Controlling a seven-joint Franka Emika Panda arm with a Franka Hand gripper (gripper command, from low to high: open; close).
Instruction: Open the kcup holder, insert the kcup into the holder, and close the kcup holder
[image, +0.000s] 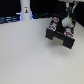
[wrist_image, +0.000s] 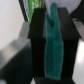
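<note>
The kcup holder (image: 61, 37), a black box, sits on the pale tabletop (image: 25, 57) toward the exterior view's right and far side. The arm comes down over it from above, its gripper (image: 64, 24) just over the box's far end. At this size I cannot tell whether the jaws are open or closed.

Judging from this, the opening step is done: the holder stands open. The next move calls for setting the kcup into the open holder.

The wrist view shows the gripper's black fingers close up, with a blurred teal strip (wrist_image: 54, 47) between them. The exterior view alone shows the box's place on the tabletop. The kcup cannot be made out for certain in either view.
</note>
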